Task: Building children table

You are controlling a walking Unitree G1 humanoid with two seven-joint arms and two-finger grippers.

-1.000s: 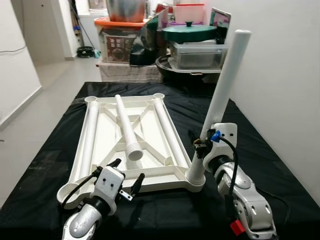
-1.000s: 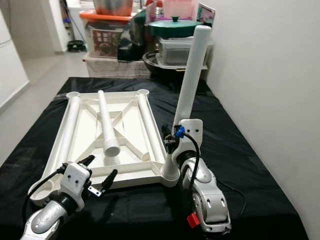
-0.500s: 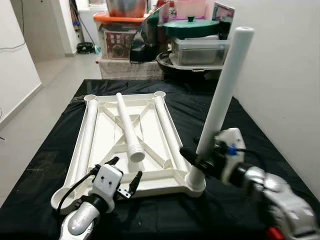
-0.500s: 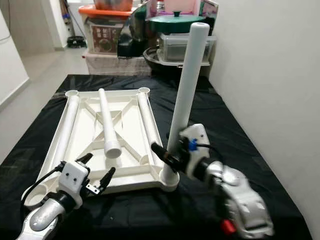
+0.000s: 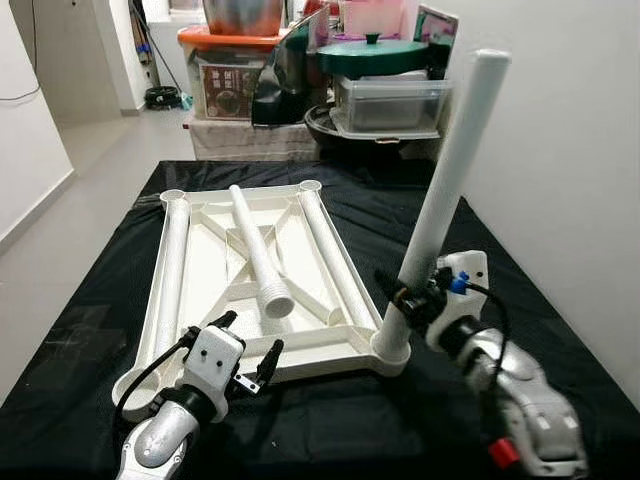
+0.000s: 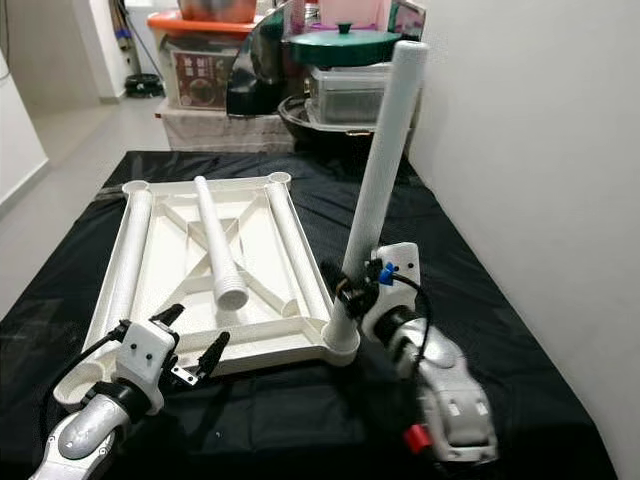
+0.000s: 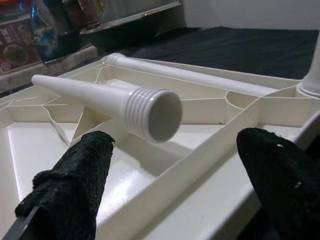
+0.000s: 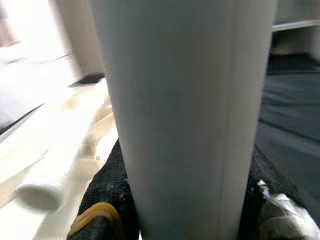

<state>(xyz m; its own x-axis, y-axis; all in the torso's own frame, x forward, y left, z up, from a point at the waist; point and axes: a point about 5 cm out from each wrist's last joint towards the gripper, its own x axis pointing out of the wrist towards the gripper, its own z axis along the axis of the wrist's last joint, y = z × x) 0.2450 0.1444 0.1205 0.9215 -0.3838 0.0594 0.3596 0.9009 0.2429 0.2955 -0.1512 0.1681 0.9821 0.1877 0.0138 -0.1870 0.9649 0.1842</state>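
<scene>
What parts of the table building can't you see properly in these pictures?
- Whether the upright leg is screwed fully into the corner socket: its threaded end is hidden inside the socket in both eye views.
- The right gripper fingertips: the leg partly hides them in the eye views.
- The tabletop underneath: it faces the black cloth.
- Storage pile contents: too small, cut off at the top edge.

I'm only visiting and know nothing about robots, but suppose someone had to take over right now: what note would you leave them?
Right gripper: shut around the upright leg, low down, near its corner socket.
Left gripper: open, empty, at the near edge of the tabletop, which lies upside down on the black cloth.
Done: one leg stands in the near right corner.
Left: three loose legs lie on the tabletop, the middle leg with its threaded end toward the robot; three corner sockets are unfilled.
</scene>
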